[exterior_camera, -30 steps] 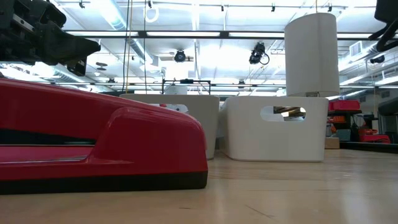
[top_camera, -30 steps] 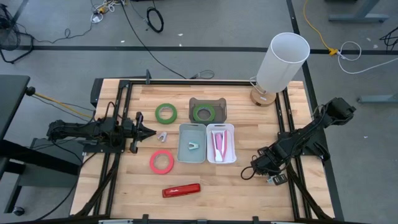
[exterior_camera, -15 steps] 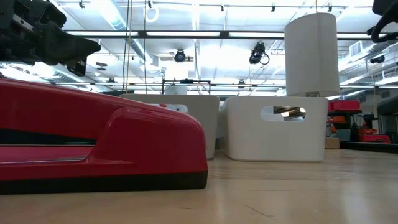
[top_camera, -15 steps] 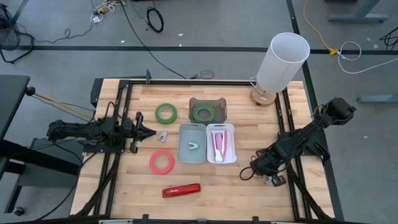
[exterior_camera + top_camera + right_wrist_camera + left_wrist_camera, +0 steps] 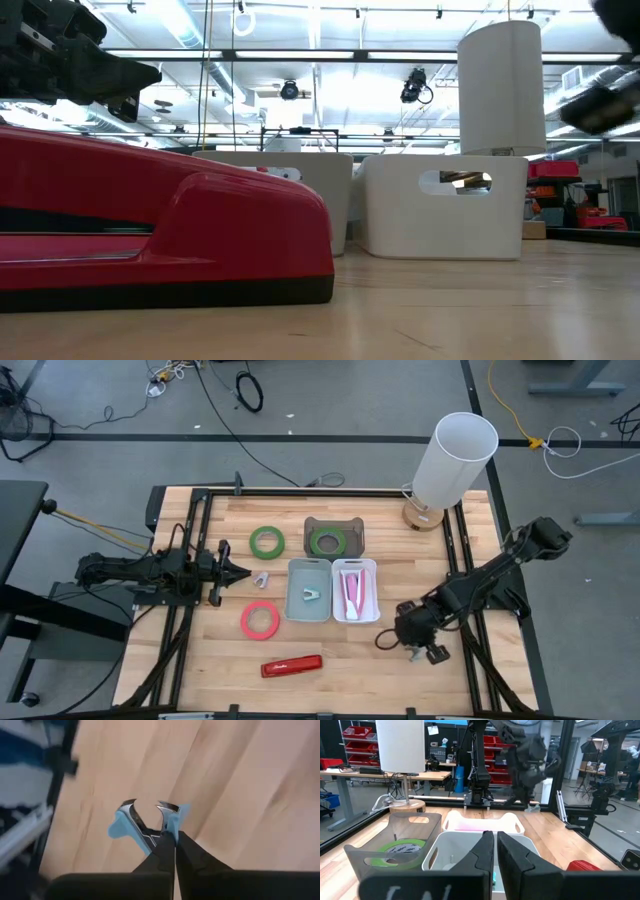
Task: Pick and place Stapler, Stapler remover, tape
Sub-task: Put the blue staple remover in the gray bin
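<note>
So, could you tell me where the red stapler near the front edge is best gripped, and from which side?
Grip the red stapler across its narrow width near mid-length, coming straight down from above. It lies flat, with its long axis roughly along the table's front edge, and bare wood on both long sides seems to leave room for the fingers.

Robotics lab or workshop. Red parts bins (image 5: 361, 734) on racks, workbenches (image 5: 385, 774), loose floor cables (image 5: 232, 415), exposed ceiling ducts (image 5: 180, 25) and lights.
</note>
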